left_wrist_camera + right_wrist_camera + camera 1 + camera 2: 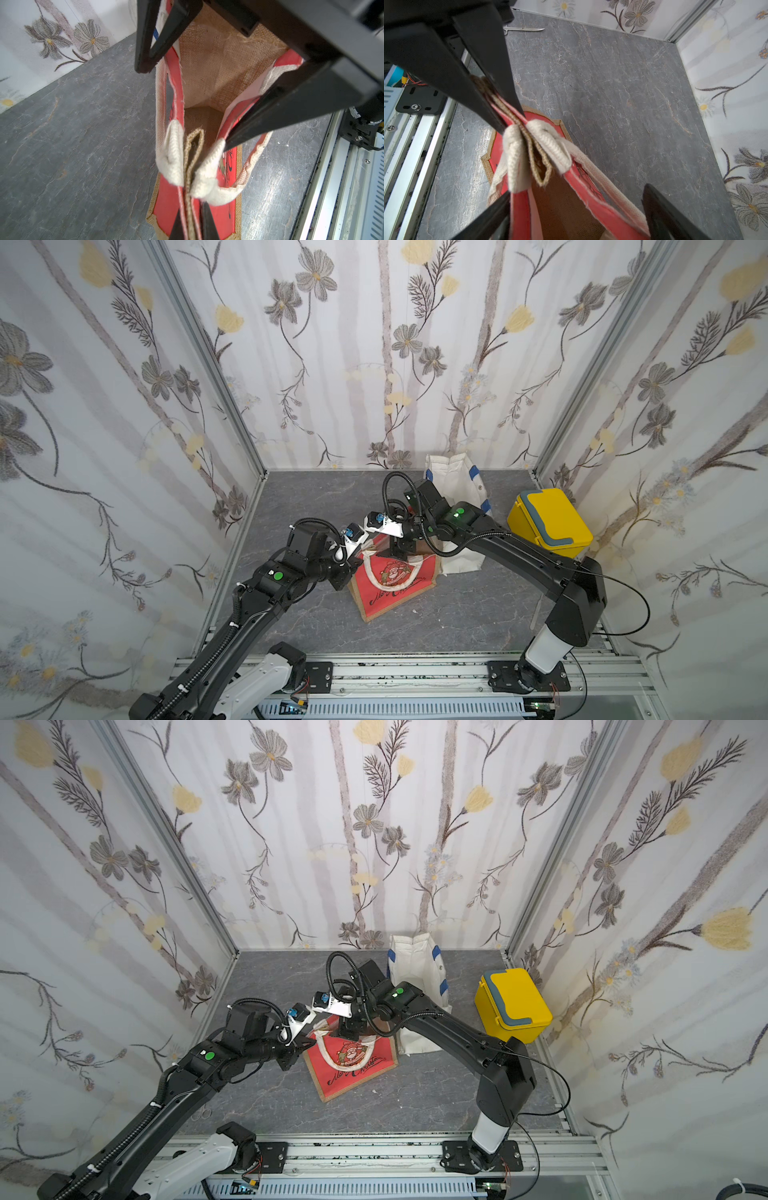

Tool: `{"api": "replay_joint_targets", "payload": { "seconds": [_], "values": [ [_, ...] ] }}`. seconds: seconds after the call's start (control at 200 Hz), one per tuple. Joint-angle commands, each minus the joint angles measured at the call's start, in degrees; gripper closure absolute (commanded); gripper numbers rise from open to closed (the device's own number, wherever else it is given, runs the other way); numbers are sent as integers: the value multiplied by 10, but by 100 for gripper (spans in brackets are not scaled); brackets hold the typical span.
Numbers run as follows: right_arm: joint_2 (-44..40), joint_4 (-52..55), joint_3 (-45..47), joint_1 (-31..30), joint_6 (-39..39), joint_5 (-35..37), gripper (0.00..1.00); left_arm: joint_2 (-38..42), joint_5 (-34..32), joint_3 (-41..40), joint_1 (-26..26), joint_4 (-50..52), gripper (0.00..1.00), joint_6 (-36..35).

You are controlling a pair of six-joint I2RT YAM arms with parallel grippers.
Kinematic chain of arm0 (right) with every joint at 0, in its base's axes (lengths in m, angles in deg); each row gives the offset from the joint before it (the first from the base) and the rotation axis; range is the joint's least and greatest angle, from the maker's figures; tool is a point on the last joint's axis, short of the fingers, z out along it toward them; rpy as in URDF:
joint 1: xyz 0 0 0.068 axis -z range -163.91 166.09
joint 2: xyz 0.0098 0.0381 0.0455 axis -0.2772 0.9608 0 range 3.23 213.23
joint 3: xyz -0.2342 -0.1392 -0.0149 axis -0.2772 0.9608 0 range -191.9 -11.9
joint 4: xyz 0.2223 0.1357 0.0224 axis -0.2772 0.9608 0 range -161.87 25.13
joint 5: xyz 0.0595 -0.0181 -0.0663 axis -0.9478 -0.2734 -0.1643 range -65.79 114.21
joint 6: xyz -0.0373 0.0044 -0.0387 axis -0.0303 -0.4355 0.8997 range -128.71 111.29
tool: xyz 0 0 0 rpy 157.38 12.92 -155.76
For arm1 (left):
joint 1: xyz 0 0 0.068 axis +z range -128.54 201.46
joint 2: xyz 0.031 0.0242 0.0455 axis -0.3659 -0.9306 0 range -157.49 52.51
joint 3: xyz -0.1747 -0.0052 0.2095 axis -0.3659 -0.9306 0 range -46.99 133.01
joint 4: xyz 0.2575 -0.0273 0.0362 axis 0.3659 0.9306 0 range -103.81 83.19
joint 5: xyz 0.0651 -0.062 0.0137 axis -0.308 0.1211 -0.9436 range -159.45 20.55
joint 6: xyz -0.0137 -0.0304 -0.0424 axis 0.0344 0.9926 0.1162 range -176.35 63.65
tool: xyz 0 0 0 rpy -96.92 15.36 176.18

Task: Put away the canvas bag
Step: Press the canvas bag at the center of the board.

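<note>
A: How does the left hand (192, 207) stand?

B: It is pressed together on the folded end of the red bag (390, 589), at the rim, just where the handle (172, 153) is sewn on. The right hand (577, 189) is spread, with one finger on each side of the open mouth. It grips nothing.

A: And the bag itself?

B: It stands in the middle of the counter (311, 497), tilted, with the mouth open. I take it for the task's bag, because both hands work on it.

A: What can go wrong?

B: I think the pinch is small. If the left hand pulls before the right hand closes, the fold may slip out and the bag may fall over. Also, the right hand may catch only the loose handle and not the rim. Then the mouth twists and does not close flat.

A: What is around?

B: A white bag (457, 481) stands just behind the right arm (519, 556), and a yellow box (548, 522) is near it. If that arm swings backwards, it may knock the white bag. Some scissors (527, 29) lie on the counter, well apart from the red bag.
</note>
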Motion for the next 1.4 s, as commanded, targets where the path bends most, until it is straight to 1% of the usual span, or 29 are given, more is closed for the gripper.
{"api": "replay_joint_targets", "payload": {
  "seconds": [0.0,0.055,0.125,0.16,0.17,0.185,0.235,0.26,0.33,0.385,0.41,0.445,0.54,0.565,0.585,0.689,0.784,0.849,0.934,0.984,1.009,1.064,1.119,1.144,1.179,1.224,1.269,1.314,1.394],
  "values": [
    [-2,39,13,-2,32,40,24,19,21,-10,12,-70,100,-30],
    [-3,36,16,-2,31,48,30,26,20,-13,15,-70,100,-29],
    [-3,28,23,6,31,54,43,26,18,-11,15,-65,100,-29],
    [-3,26,25,16,30,57,56,24,16,-11,15,-64,100,-28],
    [-3,26,25,16,30,57,57,24,15,-10,15,-64,100,-28],
    [-3,25,25,16,29,60,68,23,14,-10,15,-64,100,-28],
    [-3,23,24,16,21,63,84,18,7,-8,15,-61,100,-28],
    [-4,23,23,16,16,63,87,15,2,-7,15,-60,100,-28],
    [-6,23,19,14,4,51,89,5,-13,-2,15,-59,100,-24],
    [-10,22,19,14,-2,29,96,4,-15,2,16,-69,100,-17],
    [-11,20,20,13,-7,17,100,5,-15,4,15,-78,92,-12],
    [-12,18,20,13,-14,2,100,9,-15,7,15,-92,74,-2],
    [-9,10,20,8,-31,-19,100,15,3,29,15,-108,45,12],
    [-8,8,20,7,-35,-21,100,14,13,35,15,-108,34,14],
    [-7,8,19,7,-38,-25,100,11,23,40,15,-107,28,15],
    [-5,-1,19,7,-54,-41,100,-6,55,49,14,-108,16,23],
    [-2,-9,12,6,-70,-54,100,-31,32,50,9,-96,10,19],
    [-3,-19,11,7,-83,-57,100,-49,20,47,7,-84,9,12],
    [-6,-31,12,6,-104,-55,97,-55,20,37,7,-81,12,13],
    [-4,-37,11,7,-114,-54,96,-52,16,28,6,-86,17,16],
    [-3,-42,11,6,-119,-56,95,-51,12,24,5,-90,23,18],
    [-2,-51,10,6,-130,-66,90,-49,2,17,4,-93,43,15],
    [-5,-65,10,6,-143,-77,77,-50,-7,10,4,-94,64,10],
    [-8,-72,12,6,-149,-79,70,-50,-13,7,4,-97,79,10],
    [-13,-81,15,6,-154,-81,54,-49,-25,5,4,-100,100,11],
    [-23,-98,23,6,-172,-63,37,-44,-33,0,4,-106,100,14],
    [-38,-119,33,6,-203,-30,24,-34,-45,-8,4,-118,100,20],
    [-56,-140,50,6,-225,-1,19,-20,-55,-20,4,-133,100,28],
    [-129,-194,103,7,-260,43,7,4,-52,-39,4,-147,100,30]
  ]
}}
